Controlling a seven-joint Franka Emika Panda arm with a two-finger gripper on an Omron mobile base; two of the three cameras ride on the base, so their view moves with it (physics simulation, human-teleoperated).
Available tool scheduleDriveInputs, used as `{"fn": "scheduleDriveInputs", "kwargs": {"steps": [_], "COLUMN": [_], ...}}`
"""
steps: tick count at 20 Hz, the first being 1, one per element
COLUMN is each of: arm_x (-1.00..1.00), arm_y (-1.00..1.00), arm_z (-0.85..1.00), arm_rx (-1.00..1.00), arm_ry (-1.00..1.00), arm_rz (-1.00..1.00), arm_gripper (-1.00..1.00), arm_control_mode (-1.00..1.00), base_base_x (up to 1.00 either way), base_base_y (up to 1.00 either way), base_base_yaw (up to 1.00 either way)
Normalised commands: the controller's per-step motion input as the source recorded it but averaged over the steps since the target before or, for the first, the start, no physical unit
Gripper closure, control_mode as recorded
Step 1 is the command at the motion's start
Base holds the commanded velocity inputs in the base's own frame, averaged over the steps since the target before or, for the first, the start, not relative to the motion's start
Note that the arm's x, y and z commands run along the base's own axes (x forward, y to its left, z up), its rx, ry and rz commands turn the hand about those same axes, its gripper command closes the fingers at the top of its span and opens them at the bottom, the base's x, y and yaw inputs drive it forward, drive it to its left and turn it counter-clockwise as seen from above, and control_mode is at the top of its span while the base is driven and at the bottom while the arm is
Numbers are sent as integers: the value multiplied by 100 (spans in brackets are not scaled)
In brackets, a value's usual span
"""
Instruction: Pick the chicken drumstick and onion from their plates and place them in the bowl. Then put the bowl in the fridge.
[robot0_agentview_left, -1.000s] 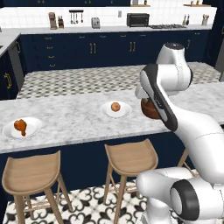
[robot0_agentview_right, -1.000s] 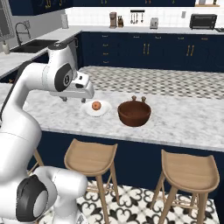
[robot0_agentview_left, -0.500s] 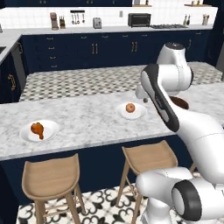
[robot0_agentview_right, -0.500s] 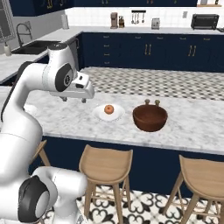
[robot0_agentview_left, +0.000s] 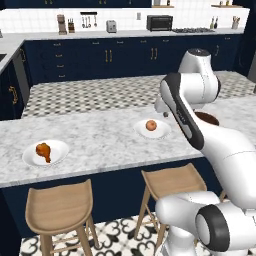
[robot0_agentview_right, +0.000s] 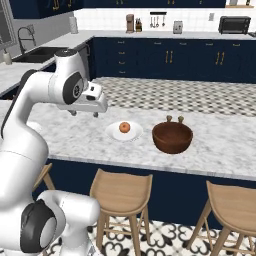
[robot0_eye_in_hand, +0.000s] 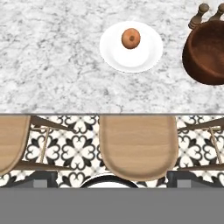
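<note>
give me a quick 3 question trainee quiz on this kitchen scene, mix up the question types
1. True or false: the small round tan-orange onion lies inside the deep glossy reddish-brown bowl.
2. Multiple choice: the orange-brown chicken drumstick rests on A) a round white plate, B) a wooden stool, C) the bare marble counter.
3. Fill in: the two small dark shakers stand just behind the ____.

Key
1. False: it sits on its own round white plate, beside the bowl.
2. A: the drumstick's plate is at the counter's left end in the left base view.
3. bowl
</note>
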Motion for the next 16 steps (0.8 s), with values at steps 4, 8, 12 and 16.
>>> {"fn": "scheduleDriveInputs", "kwargs": {"steps": [4, 8, 12, 16], "arm_x": [56, 99, 100, 100], "arm_y": [0, 0, 0, -33], "arm_z": [0, 0, -67, -78], "arm_rx": [0, 0, -8, -2], "arm_ry": [2, 13, 19, 39], "arm_rz": [0, 0, -5, -1], "arm_gripper": [-100, -100, -100, -100], "arm_control_mode": [-100, -100, -100, -100], "base_base_x": [15, 0, 0, 0], "base_base_y": [1, 0, 0, 0], "base_base_yaw": [0, 0, 0, 0]}}
